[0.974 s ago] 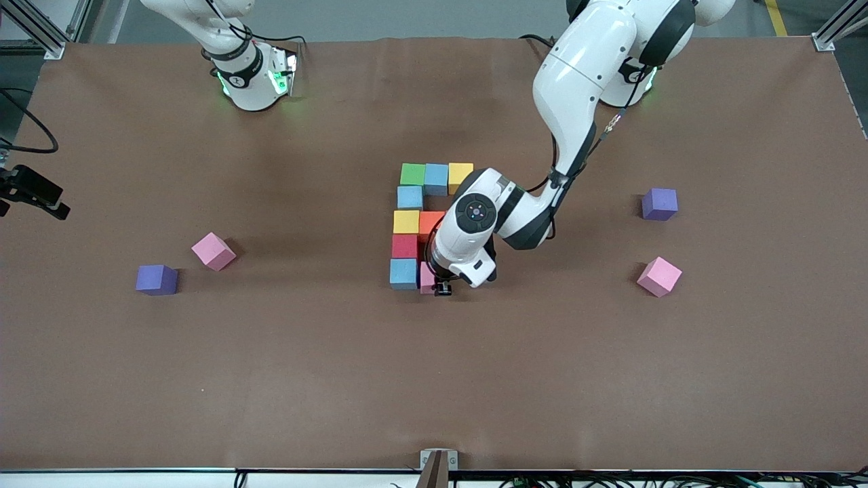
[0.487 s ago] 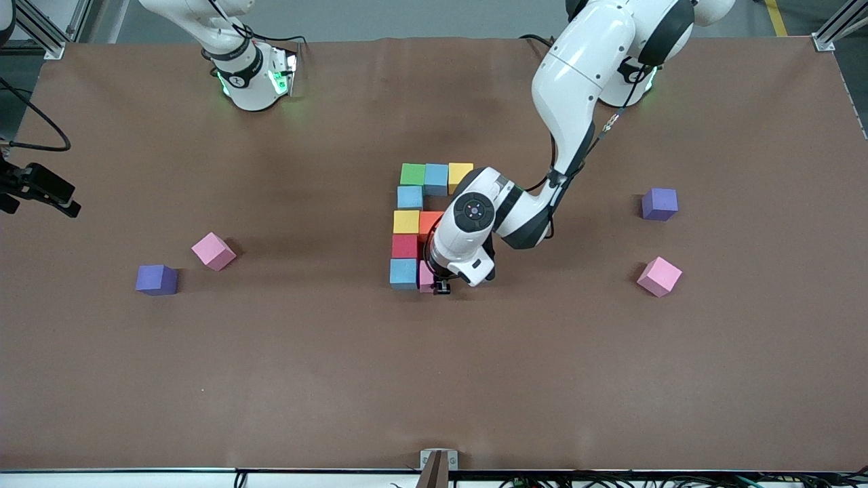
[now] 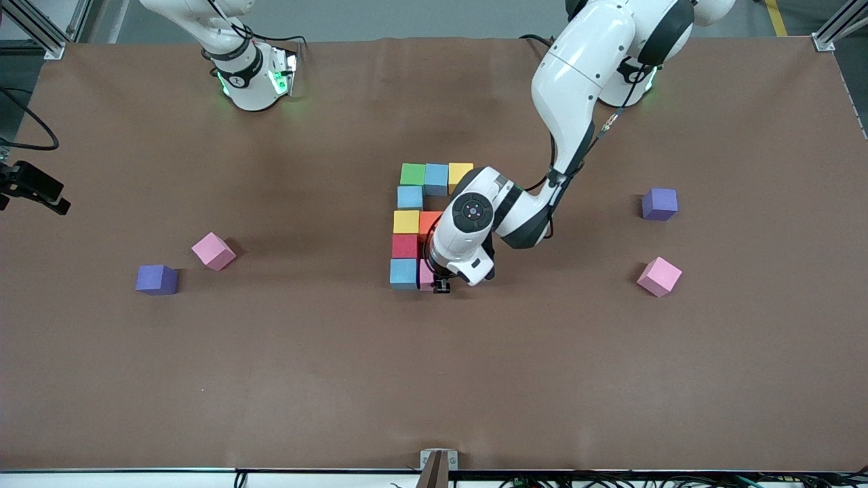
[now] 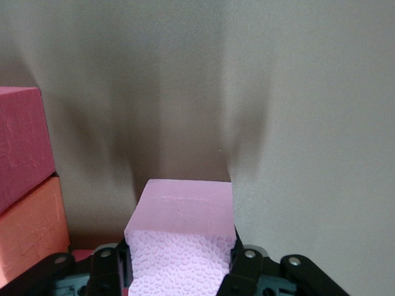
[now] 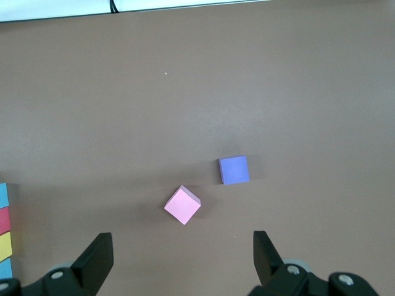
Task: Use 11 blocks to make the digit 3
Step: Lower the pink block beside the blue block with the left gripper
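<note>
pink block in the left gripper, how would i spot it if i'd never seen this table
Find the cluster of coloured blocks mid-table. At its edge nearest the front camera, beside a light blue block, sits the pink block. Only this one is clamped by the left gripper.

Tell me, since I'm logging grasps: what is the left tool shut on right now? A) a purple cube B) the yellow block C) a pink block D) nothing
C: the left wrist view shows the left tool clamped on a pink block, beside the orange block.
</note>
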You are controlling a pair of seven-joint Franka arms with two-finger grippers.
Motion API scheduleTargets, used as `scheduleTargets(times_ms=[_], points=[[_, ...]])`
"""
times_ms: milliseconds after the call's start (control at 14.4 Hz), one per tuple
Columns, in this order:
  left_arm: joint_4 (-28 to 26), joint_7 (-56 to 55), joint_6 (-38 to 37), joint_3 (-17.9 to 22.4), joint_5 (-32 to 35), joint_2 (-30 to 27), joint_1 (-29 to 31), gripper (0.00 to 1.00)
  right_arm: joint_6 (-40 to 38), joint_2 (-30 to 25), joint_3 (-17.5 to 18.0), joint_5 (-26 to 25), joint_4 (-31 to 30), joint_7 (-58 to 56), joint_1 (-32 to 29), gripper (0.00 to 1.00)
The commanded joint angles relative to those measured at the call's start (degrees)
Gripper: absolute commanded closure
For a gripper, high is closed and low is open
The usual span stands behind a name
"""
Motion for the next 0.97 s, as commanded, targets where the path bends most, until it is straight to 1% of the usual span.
scheduleTargets(times_ms=[0,905], points=[[1.4,-0.2,-1.3,0.8,0.5,1.5,-1.1,0.61,-0.1,-0.1,0.4,-0.1,0.3,-0.9,-0.3,0.00],[3.2,-0.2,-0.9,0.8,0.5,2.2,-1.2,0.60,0.3,0.3,0.3,-0.7,0.4,-1.1,0.1,0.00]])
